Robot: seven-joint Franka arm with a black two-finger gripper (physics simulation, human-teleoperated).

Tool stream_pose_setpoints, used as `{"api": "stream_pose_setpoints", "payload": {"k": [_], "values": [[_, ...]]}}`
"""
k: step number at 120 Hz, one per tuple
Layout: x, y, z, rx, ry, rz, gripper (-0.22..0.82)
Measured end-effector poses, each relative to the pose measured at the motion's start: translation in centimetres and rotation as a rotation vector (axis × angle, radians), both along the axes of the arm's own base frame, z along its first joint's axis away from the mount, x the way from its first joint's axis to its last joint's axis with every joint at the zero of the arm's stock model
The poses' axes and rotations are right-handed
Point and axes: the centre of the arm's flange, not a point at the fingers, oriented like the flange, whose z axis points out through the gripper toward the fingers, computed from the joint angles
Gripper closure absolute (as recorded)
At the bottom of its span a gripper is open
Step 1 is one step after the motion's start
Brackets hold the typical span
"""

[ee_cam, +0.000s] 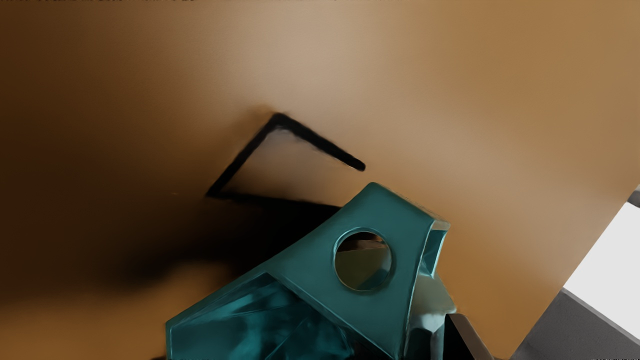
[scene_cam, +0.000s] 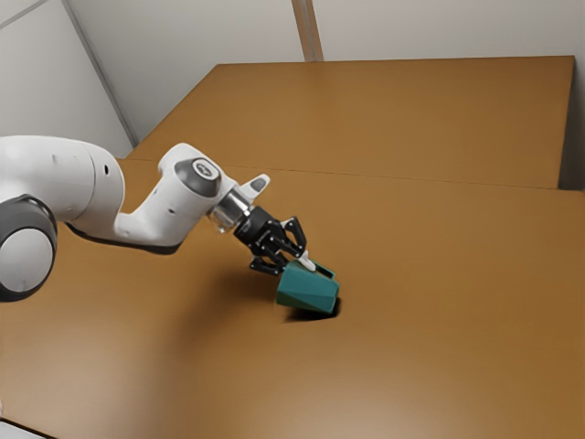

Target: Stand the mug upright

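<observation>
The teal, faceted mug [scene_cam: 307, 291] is tilted on its side near the middle of the exterior view, with a dark shadow under its lower edge. Coming down from the upper left, the black gripper [scene_cam: 291, 264] has its fingers at the mug's upper-left end. In the wrist view the mug [ee_cam: 320, 280] shows a flat side with a round hole and a dark, hollow-looking part. The gripper [ee_cam: 312, 351] holds it there between its two fingers, one mostly hidden at the bottom edge. Whether the mug touches the table cannot be told.
The brown wooden table [scene_cam: 439, 274] extends around the mug, and a seam crosses it behind the arm. Pale walls [scene_cam: 439, 27] stand beyond its far edge. In the wrist view, a table edge borders a grey and white area [ee_cam: 590, 320].
</observation>
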Motion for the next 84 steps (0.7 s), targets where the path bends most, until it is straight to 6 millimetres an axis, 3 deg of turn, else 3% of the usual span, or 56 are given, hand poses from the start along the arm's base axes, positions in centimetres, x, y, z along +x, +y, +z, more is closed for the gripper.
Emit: {"api": "stream_pose_setpoints", "payload": {"k": [19,49,68,84], "values": [[0.9,-1.2,1.4,0.001,-0.038,-0.013,0.72],[1.0,-2.4,2.0,0.029,-0.057,-0.034,0.77],[0.3,-2.9,7.9,0.169,-0.174,-0.142,0.78],[-0.6,-2.0,11.9,0.335,-0.251,-0.226,0.78]]}}
